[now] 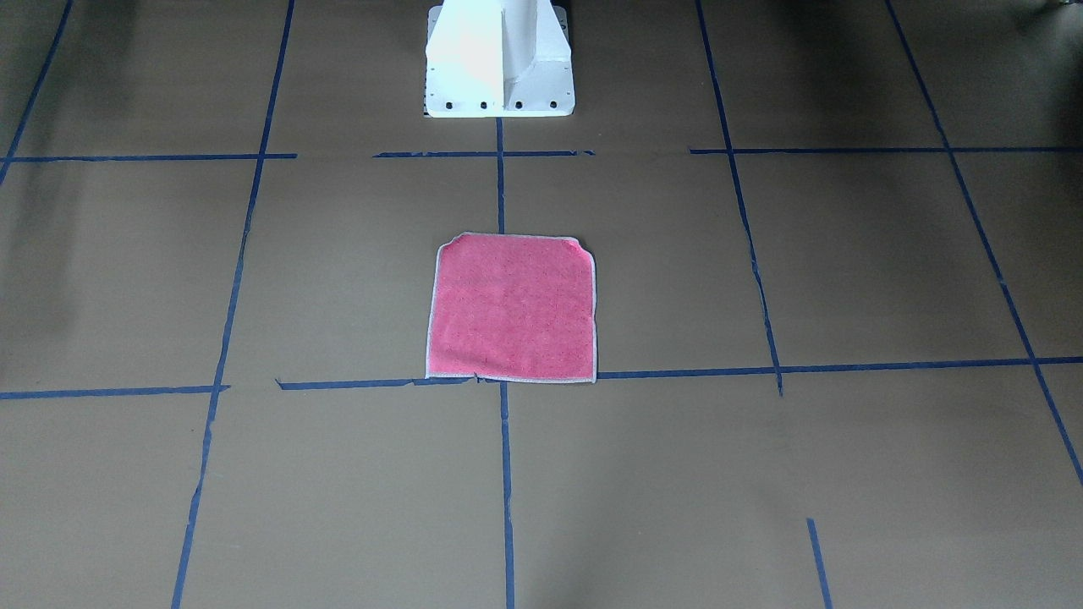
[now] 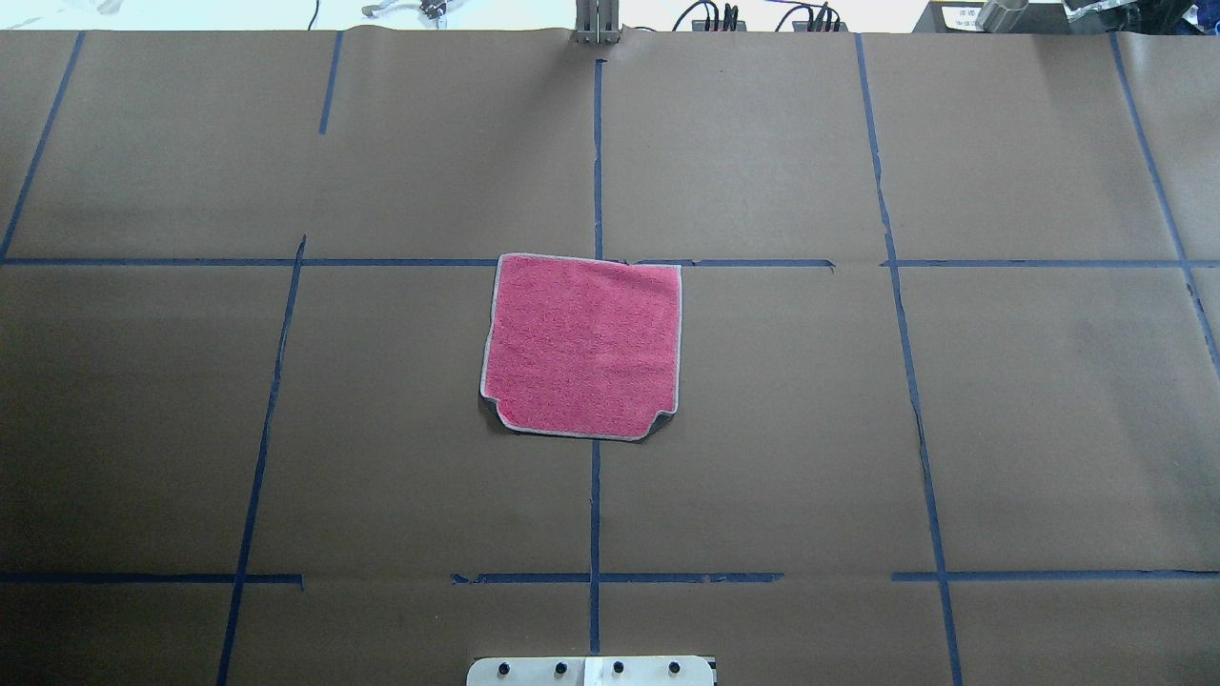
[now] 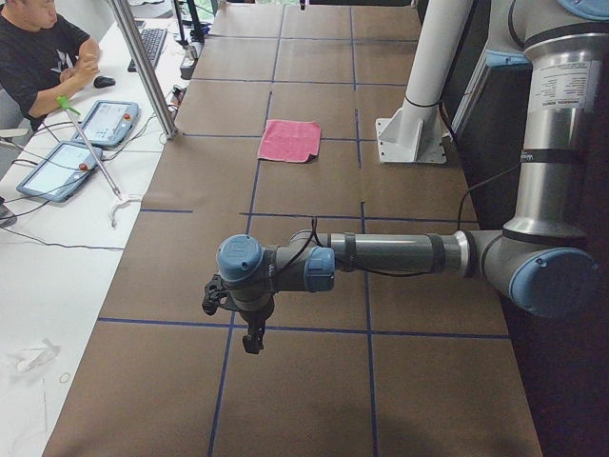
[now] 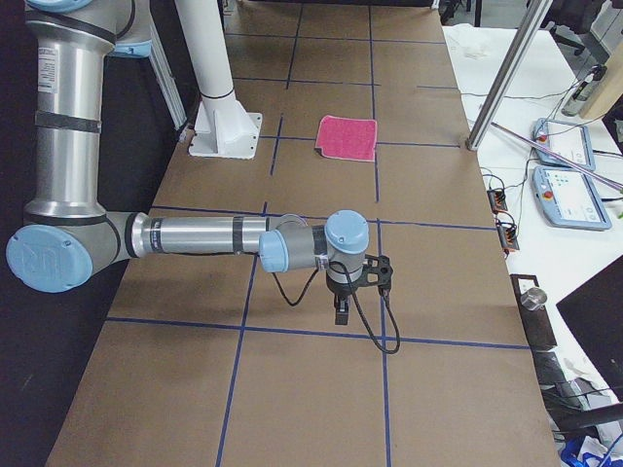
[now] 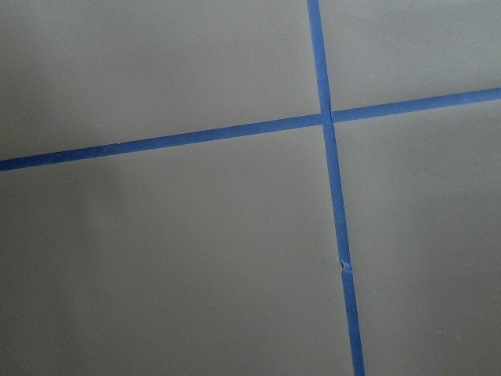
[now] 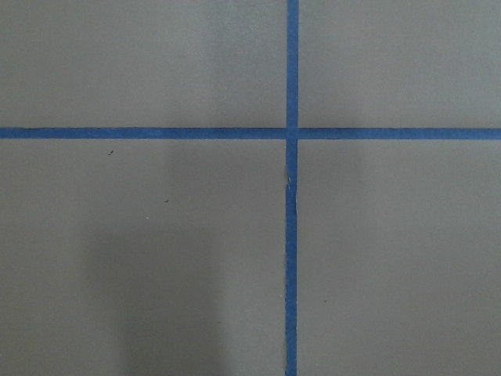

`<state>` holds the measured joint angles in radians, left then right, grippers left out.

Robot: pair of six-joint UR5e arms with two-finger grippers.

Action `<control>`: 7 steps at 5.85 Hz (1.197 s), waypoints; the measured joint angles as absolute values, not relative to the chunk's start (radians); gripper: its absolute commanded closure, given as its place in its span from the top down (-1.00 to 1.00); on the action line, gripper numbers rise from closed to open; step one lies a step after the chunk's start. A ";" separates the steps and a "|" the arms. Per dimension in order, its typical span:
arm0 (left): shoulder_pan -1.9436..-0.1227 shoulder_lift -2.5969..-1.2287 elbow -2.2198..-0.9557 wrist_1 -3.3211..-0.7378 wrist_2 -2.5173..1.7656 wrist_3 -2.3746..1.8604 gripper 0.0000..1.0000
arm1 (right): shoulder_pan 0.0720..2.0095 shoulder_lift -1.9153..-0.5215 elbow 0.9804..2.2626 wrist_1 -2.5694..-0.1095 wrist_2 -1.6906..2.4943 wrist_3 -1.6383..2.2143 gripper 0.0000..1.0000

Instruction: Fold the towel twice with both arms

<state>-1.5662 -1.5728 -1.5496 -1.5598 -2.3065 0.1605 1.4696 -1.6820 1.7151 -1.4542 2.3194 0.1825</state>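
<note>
The towel point(image 1: 512, 309) lies flat, pink-red face up, in the middle of the brown table, with its pale edging showing all round. In the overhead view point(image 2: 583, 345) its two corners nearest the robot look tucked in. It also shows far off in the left side view point(image 3: 290, 140) and in the right side view point(image 4: 348, 137). My left gripper point(image 3: 252, 339) hangs above the table far out at the left end. My right gripper point(image 4: 340, 313) hangs far out at the right end. Both are well away from the towel, and I cannot tell whether they are open or shut. The wrist views show only paper and tape.
Blue tape lines point(image 2: 596, 514) grid the table. The white pedestal base point(image 1: 499, 68) stands at the robot's edge behind the towel. A seated operator point(image 3: 38, 57), tablets point(image 3: 105, 122) and a metal post point(image 3: 143, 67) are at the far side.
</note>
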 measured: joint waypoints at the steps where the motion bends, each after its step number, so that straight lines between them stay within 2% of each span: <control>1: -1.566 -1.573 -1.547 -1.560 -2.306 0.161 1.00 | 1.470 -1.682 1.715 -1.454 2.319 0.183 1.00; 4: -1.553 -1.584 -1.547 -1.563 -2.303 0.134 1.00 | 1.467 -1.676 1.717 -1.455 2.319 0.183 1.00; 7: -1.381 -1.696 -1.583 -1.565 -2.298 -0.038 1.00 | 1.364 -1.588 1.722 -1.457 2.326 0.265 1.00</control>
<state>-1.3809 -1.6961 -1.5830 -1.5648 -2.2984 -0.0381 1.3635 -1.5877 1.7221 -1.4567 2.3263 0.2651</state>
